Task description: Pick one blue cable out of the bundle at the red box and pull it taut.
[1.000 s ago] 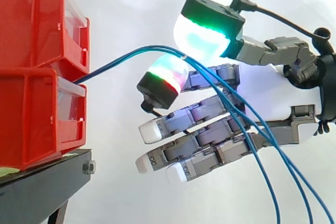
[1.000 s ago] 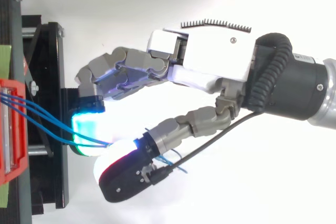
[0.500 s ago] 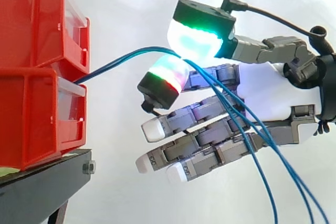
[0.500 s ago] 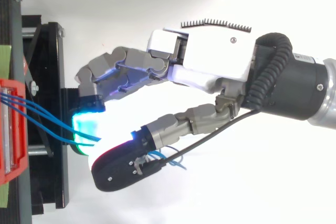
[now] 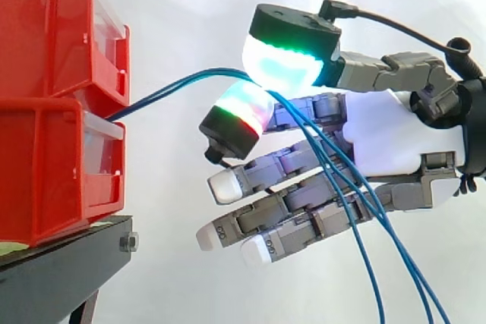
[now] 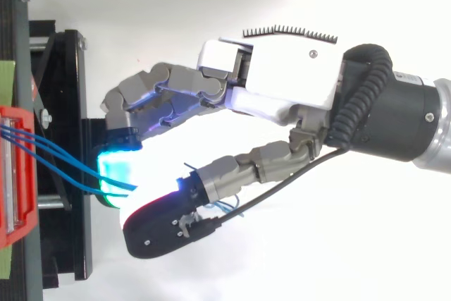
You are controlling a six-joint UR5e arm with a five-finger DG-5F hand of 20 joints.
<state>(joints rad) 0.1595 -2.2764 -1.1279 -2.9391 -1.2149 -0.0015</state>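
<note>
Several thin blue cables (image 5: 175, 87) leave the gap between the two stacked red boxes (image 5: 45, 172) and arch up to the right. They pass between the hand's (image 5: 387, 138) green-glowing thumb pad (image 5: 285, 62) and a green-and-red finger pad (image 5: 243, 108), which close on them in a pinch. How many cables are caught I cannot tell. Past the pinch they hang slack across the other, nearly straight fingers toward the bottom right. In the top view the cables (image 6: 63, 160) run from the red box (image 6: 14, 174) to the cyan-lit pad of the hand (image 6: 282, 75).
The red boxes rest on a black stand (image 5: 61, 271), also seen from above (image 6: 70, 103). A white curtain lies behind. The arm comes in from the right.
The thumb has swung a little down and left, closer over the finger pad. The hanging cable ends have drifted left. The box and the other fingers stay put.
</note>
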